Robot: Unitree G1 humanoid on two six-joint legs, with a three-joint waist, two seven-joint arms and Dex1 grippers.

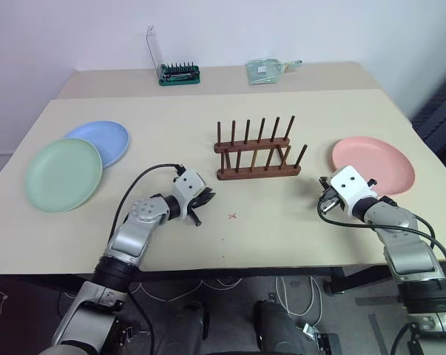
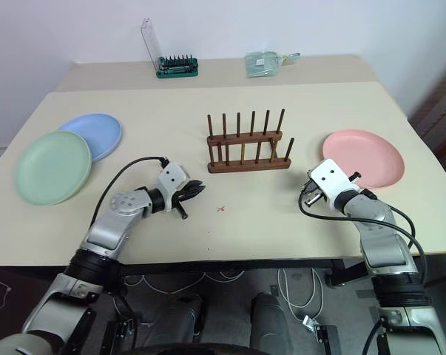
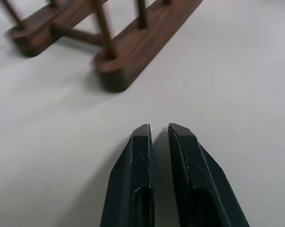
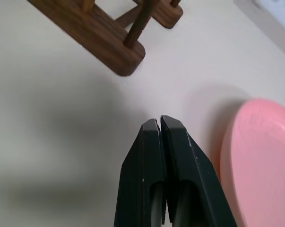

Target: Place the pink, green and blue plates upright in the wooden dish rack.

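Observation:
The wooden dish rack (image 1: 256,151) stands with nothing in it at the middle of the table. A pink plate (image 1: 373,164) lies flat to its right. At the far left lies a green plate (image 1: 63,174), its rim over the edge of a blue plate (image 1: 100,139) behind it. My left gripper (image 3: 160,128) hovers low over the table in front of the rack's left end, its fingers almost together with nothing between them. My right gripper (image 4: 159,120) is shut and empty, just off the pink plate's near-left rim.
A green-based bit holder (image 1: 180,72) with a clear panel and a clear packet (image 1: 267,69) sit on the far table section. A small red mark (image 1: 233,216) is on the tabletop between the grippers. The table's front edge (image 1: 223,268) runs close below both arms.

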